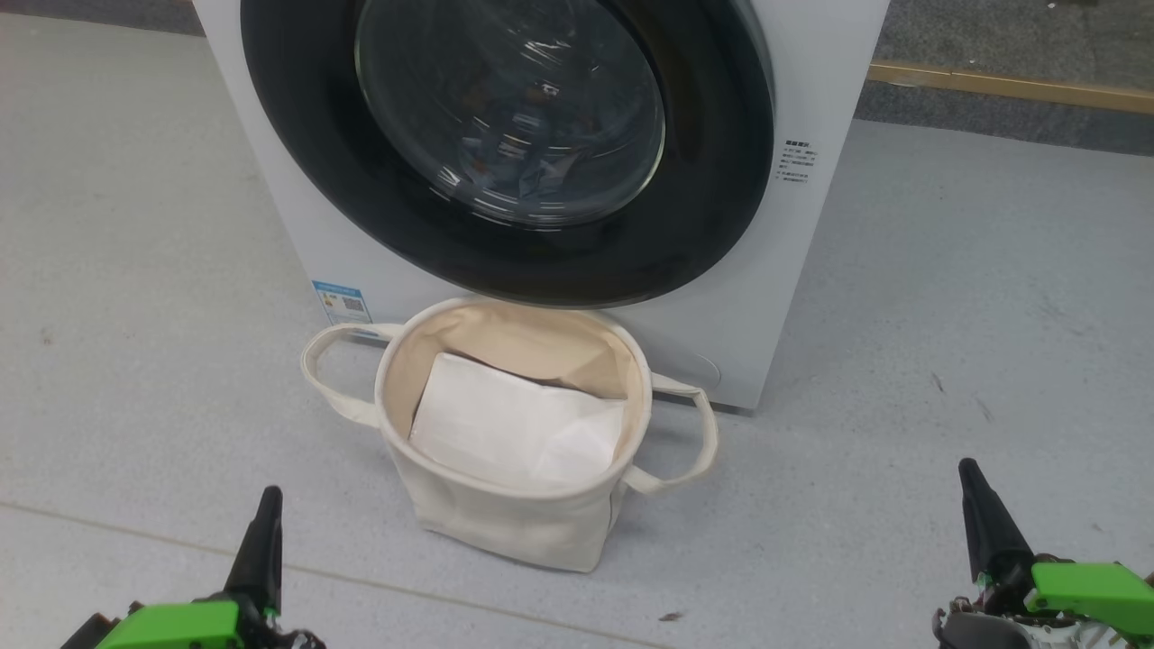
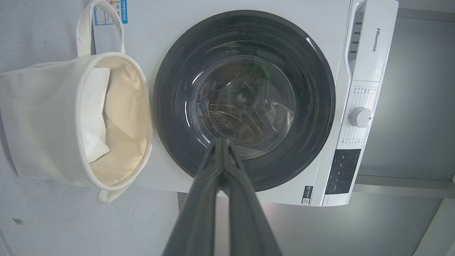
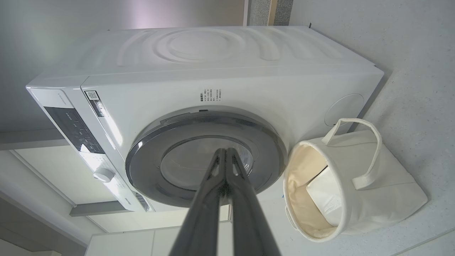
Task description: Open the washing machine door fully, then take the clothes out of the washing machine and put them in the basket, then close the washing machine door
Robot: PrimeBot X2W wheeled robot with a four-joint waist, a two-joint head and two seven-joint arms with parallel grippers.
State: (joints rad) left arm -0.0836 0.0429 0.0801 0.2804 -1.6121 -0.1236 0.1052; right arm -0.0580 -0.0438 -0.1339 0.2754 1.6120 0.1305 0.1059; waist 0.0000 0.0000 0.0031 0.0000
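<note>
holding a white sheet (image 1: 514, 428), the basket (image 1: 505, 527) stands upright; left tool (image 1: 269, 496) and right tool (image 1: 969, 470) pinched closed.

A pale grey speckled floor (image 1: 947, 297) spreads on the near side of a yellow strip (image 1: 1010, 86) laid flat across it, and beyond the strip runs a darker grey band (image 1: 992, 36) (coarser in grain). Well short of the strip a thin seam (image 1: 135, 532) crosses the floor, with small dark scuffs (image 1: 938, 383) between seam and strip. Near the strip's far end a plain grey wall (image 3: 170, 12) carries a soft pinkish sheen under even light.
</note>
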